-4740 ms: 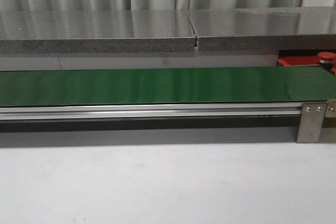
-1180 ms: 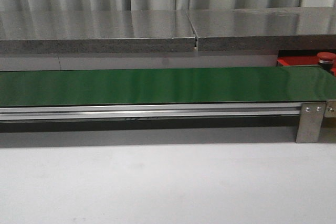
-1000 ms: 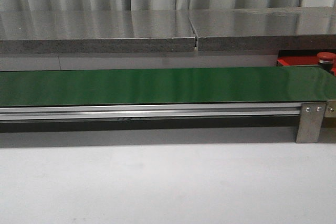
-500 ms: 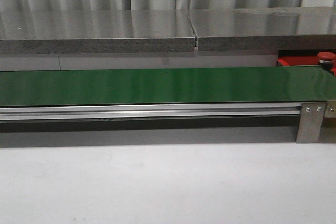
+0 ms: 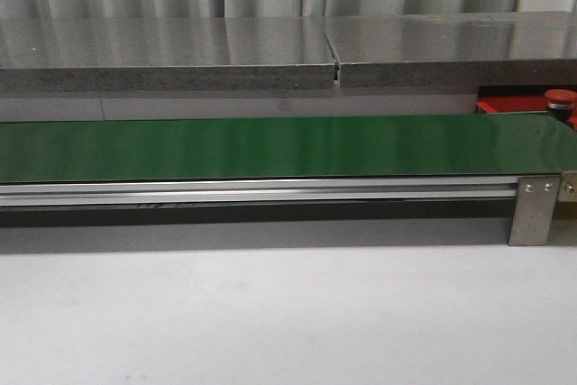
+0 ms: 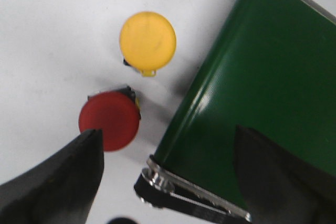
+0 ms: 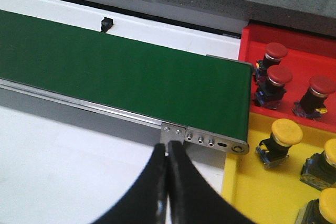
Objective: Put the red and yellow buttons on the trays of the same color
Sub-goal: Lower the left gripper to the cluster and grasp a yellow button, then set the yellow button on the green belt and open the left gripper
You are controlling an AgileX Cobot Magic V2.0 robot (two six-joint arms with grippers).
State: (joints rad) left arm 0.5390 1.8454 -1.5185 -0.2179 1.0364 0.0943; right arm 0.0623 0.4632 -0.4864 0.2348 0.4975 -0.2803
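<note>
In the left wrist view a loose red button point(image 6: 109, 120) and a loose yellow button point(image 6: 147, 39) stand on the white table beside the end of the green belt point(image 6: 262, 87). My left gripper point(image 6: 168, 131) is open above them, one finger point(image 6: 58, 182) close to the red button and the other over the belt. The right wrist view shows the red tray point(image 7: 252, 38) holding three red buttons point(image 7: 279, 75) and the yellow tray point(image 7: 262, 192) holding three yellow buttons point(image 7: 286, 132). My right gripper point(image 7: 167, 148) is shut and empty, near the belt's end bracket.
The long green belt point(image 5: 270, 146) runs across the table on an aluminium frame with a bracket point(image 5: 534, 209) at its right end. A grey shelf point(image 5: 180, 51) runs behind it. Part of the red tray point(image 5: 505, 105) and one red button point(image 5: 560, 96) show at the far right.
A faint dark mark under the belt's front rail has drifted to the left. No arm or button has moved in the front view.
</note>
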